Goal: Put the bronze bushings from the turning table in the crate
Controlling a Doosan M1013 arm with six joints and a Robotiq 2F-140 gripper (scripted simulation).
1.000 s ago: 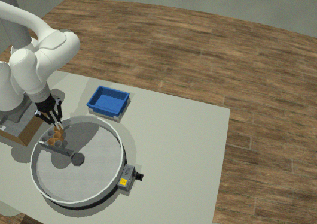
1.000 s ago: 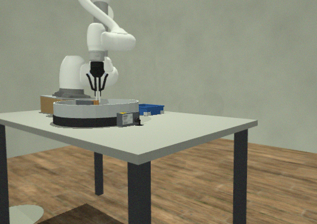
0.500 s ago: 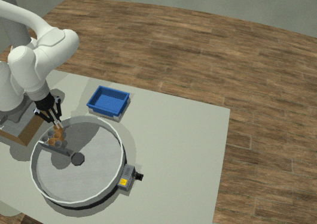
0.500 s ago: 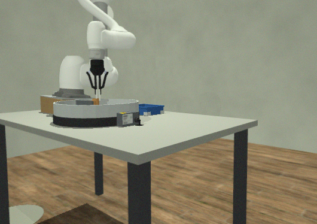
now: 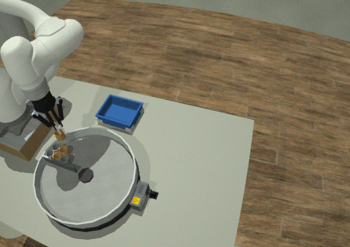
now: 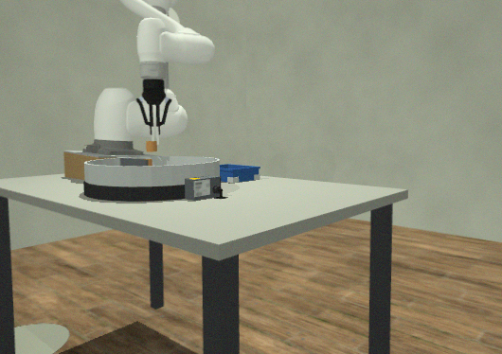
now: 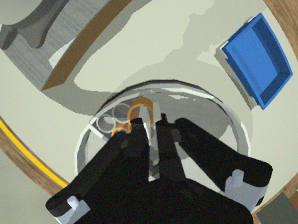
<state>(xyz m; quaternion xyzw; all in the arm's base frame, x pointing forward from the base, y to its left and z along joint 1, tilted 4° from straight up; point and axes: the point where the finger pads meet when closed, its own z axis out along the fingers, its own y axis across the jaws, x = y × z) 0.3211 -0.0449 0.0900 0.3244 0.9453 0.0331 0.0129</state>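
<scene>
So the gripper (image 5: 58,127) has its fingers (image 6: 155,132) pinched narrow on one bronze bushing (image 5: 59,135), gripping it by the wall, and it hangs in the air. From the exterior view you can see that bushing (image 6: 152,146) sits above the white rim of the turning table (image 6: 152,163), not touching it. From the top it's just over the back-left edge of the turning table (image 5: 130,156), right beside the straight grey bar (image 5: 73,166) that sits on the disc.

Against that bar there are two more bronze bushings (image 5: 60,152) packed together with some steel bushings (image 5: 55,146); they're small, and I can't count the grey ones for sure.

The blue crate (image 5: 119,111) is on the surface (image 5: 195,169) just past the turning table's far side, well apart from the gripper, and it looks like there's nothing in it. The wrist view shows the crate (image 7: 258,59) off to the upper right, with the dark fingers close together and a curve of bronze at their tips.

There's also a grey control box (image 5: 140,195) with a yellow label stuck on the turning table's side.
</scene>
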